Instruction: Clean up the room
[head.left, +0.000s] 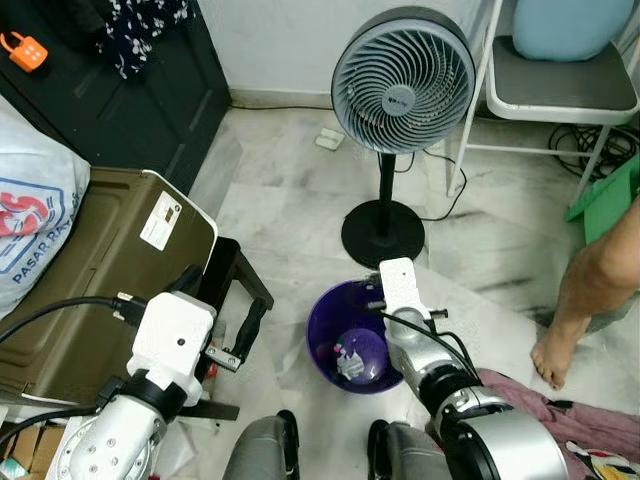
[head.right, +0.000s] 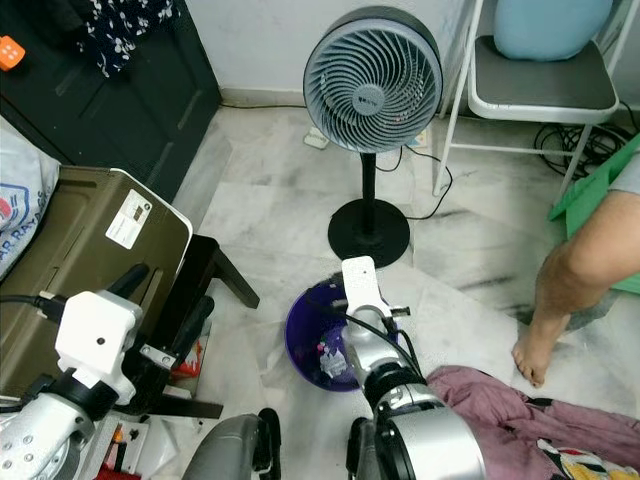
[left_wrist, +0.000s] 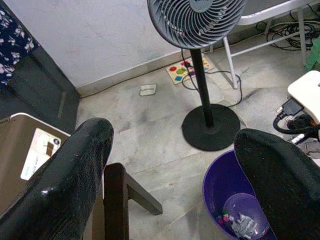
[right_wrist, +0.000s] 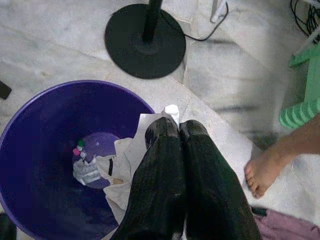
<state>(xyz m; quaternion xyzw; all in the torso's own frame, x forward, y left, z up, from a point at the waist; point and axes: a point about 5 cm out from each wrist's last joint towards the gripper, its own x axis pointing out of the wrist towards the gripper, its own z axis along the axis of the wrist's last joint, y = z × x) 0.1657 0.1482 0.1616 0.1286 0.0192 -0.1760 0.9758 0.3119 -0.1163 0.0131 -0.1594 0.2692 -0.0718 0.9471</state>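
Note:
A purple bin (head.left: 322, 312) stands on the marble floor in front of me, with bits of crumpled trash (head.left: 352, 362) at its bottom. My right gripper (right_wrist: 179, 127) hangs over the bin's right rim, shut on a crumpled white wrapper (right_wrist: 127, 160). A small white cap (right_wrist: 171, 109) shows at the fingertips. My left gripper (head.left: 222, 300) is held to the left of the bin, beside a dark stool (head.left: 238, 268). It is open, its fingers (left_wrist: 75, 175) wide apart and nothing between them.
A standing fan (head.left: 400, 80) rises just behind the bin on a round black base (head.left: 383, 232). A brown case (head.left: 100, 260) lies at the left. A person's bare leg (head.left: 590, 290) stands at the right, by a maroon cloth (head.left: 560, 410). A folding chair (head.left: 560, 95) and cables fill the far right.

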